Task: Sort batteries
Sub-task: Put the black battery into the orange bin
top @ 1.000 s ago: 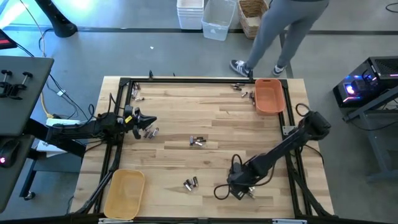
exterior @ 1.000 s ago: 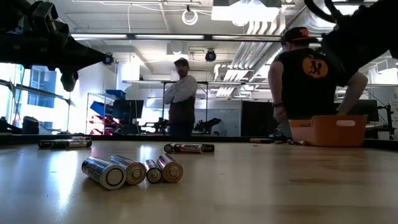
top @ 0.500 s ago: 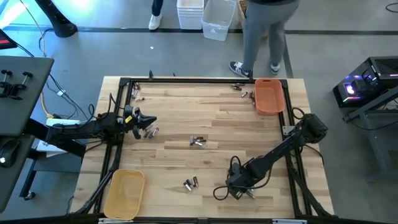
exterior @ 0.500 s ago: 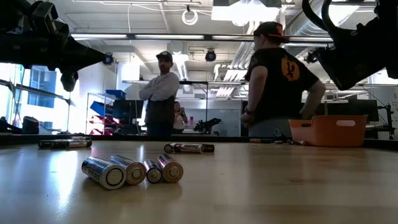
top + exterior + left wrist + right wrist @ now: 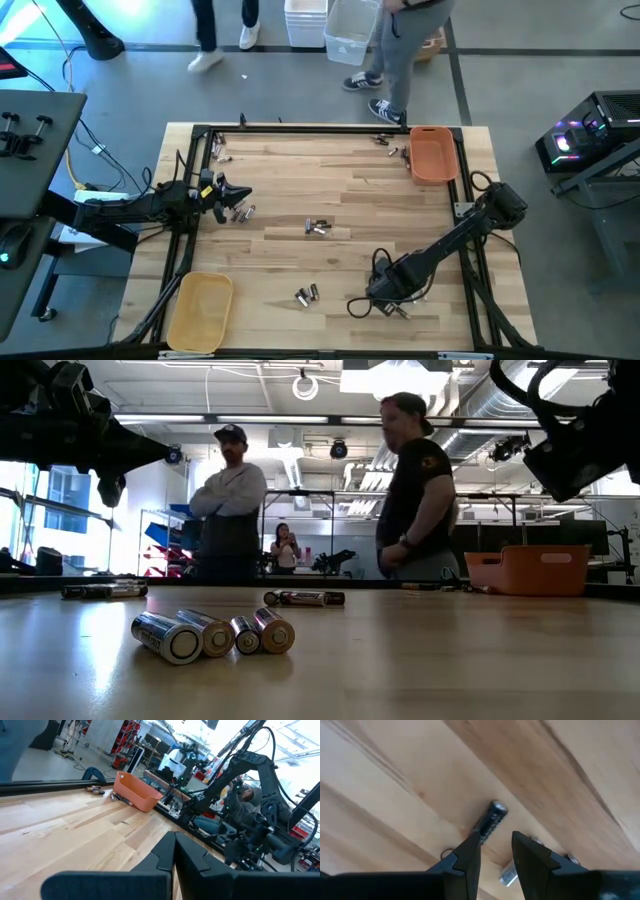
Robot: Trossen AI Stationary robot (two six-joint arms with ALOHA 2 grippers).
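Fingers of the right gripper (image 5: pixel 495 851) hang parted over the near right of the counter (image 5: pixel 350 190), grasping nothing, a dark battery (image 5: pixel 490 818) lying just beyond their tips and more batteries (image 5: pixel 317 228) scattered mid-counter. Left gripper (image 5: pixel 240 196) waits at the left edge with its fingers clenched on nothing, a few cells just beside it. Far right sits the orange tray (image 5: pixel 433 153), near left the yellow tray (image 5: pixel 201 309).

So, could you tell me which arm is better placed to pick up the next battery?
The right. The right gripper hangs open directly above a dark battery at the table's near edge, while the left gripper waits shut beside the batteries near the left rail.
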